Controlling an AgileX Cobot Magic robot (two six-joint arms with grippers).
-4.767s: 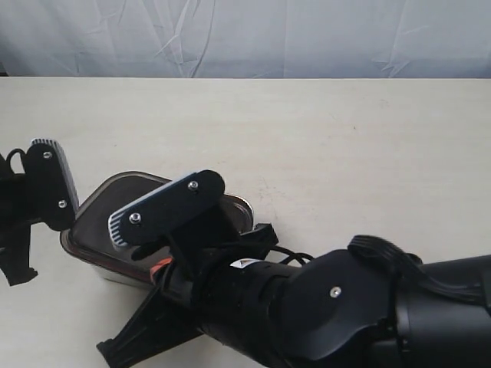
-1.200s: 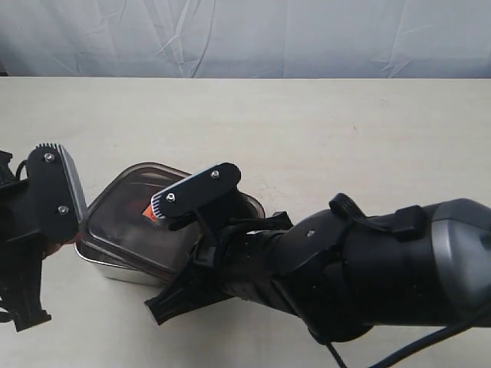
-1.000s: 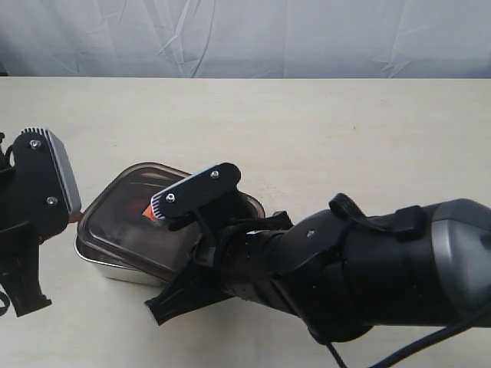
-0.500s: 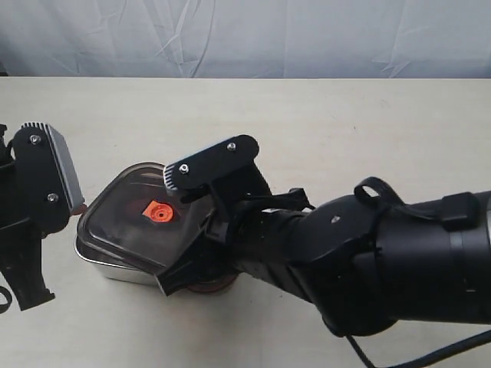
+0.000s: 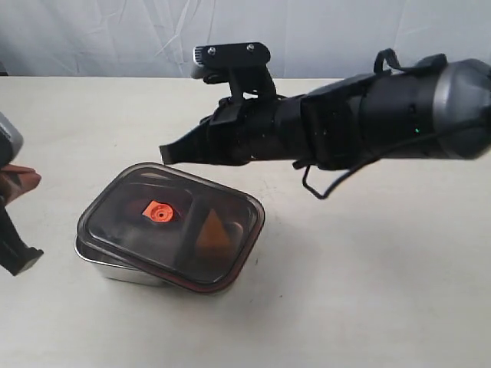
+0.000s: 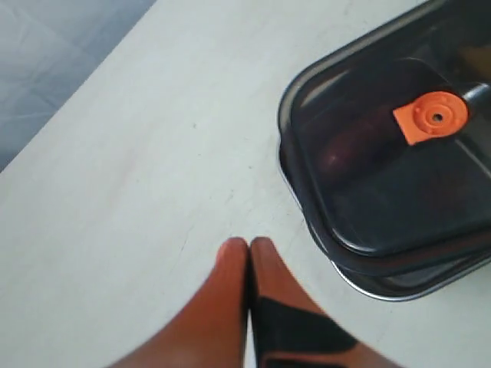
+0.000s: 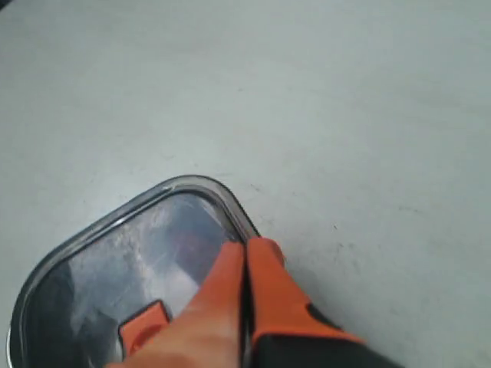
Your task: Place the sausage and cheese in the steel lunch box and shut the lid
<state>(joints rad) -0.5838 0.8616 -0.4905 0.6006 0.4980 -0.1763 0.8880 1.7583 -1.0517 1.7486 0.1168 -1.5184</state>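
As the exterior view shows, my right hand hangs above and beyond the steel lunch box, pinched closed and holding nothing. My left hand stands apart from the box. The lid lies on the box, below my right hand, with the cheese visible through it.

Left wrist view: my left hand is closed and empty over the table. The lid is just ahead, and a dim reddish shape under it is probably the sausage.

Right wrist view: my right hand is closed and empty over the lid's corner.

Assessment: the food appears loaded and the lid placed. I cannot tell whether it is fully seated, so a press down may be left.
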